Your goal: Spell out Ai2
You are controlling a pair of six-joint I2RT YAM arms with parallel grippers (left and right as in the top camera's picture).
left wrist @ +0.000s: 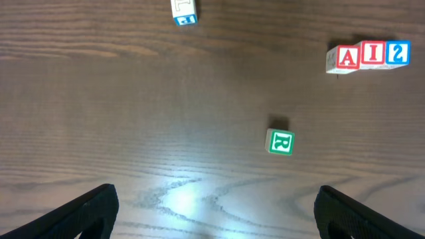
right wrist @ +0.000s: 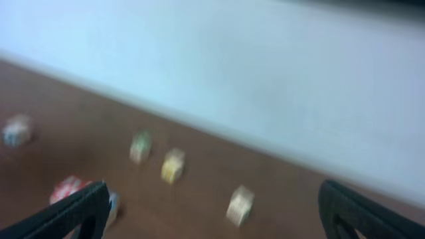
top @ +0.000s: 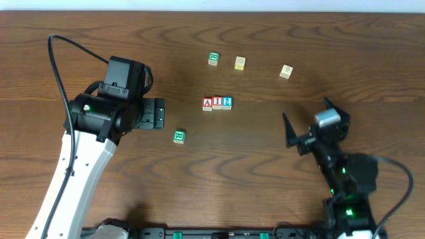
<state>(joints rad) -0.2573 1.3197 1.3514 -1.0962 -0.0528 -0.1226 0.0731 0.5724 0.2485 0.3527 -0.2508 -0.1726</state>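
Three blocks stand touching in a row at mid table: a red A (top: 207, 103), a red I (top: 217, 102) and a blue 2 (top: 228, 101). In the left wrist view they read A (left wrist: 347, 58), I (left wrist: 374, 53), 2 (left wrist: 397, 53) at the upper right. My left gripper (top: 158, 113) (left wrist: 216, 212) is open and empty, left of the row. My right gripper (top: 297, 133) (right wrist: 216, 216) is open and empty, right of the row and raised; its view is blurred.
A green R block (top: 178, 136) (left wrist: 279, 142) lies near the left gripper. A green block (top: 213, 58), a yellow block (top: 240, 63) and a pale block (top: 285, 71) lie farther back. A blue-edged block (left wrist: 183, 12) shows at the top of the left wrist view.
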